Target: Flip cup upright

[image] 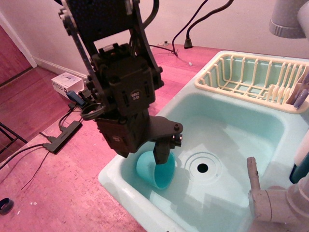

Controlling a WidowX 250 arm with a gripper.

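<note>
The teal cup (157, 175) is at the left end of the pale mint sink basin (241, 130), just left of the drain (203, 167). It is tilted on its side, with a round end facing lower left. My gripper (162, 155) comes down from above on the black arm, and its dark fingers (163, 147) close on the cup's upper wall. The gripper is partly in front of the cup. I cannot tell whether the cup rests on the basin floor or hangs just above it. The handle is not visible.
A cream dish rack (251, 79) sits on the far right rim of the sink. A grey faucet (273, 200) stands at the near right. On the floor to the left lie a white box (65, 83), a power strip (63, 136) and cables.
</note>
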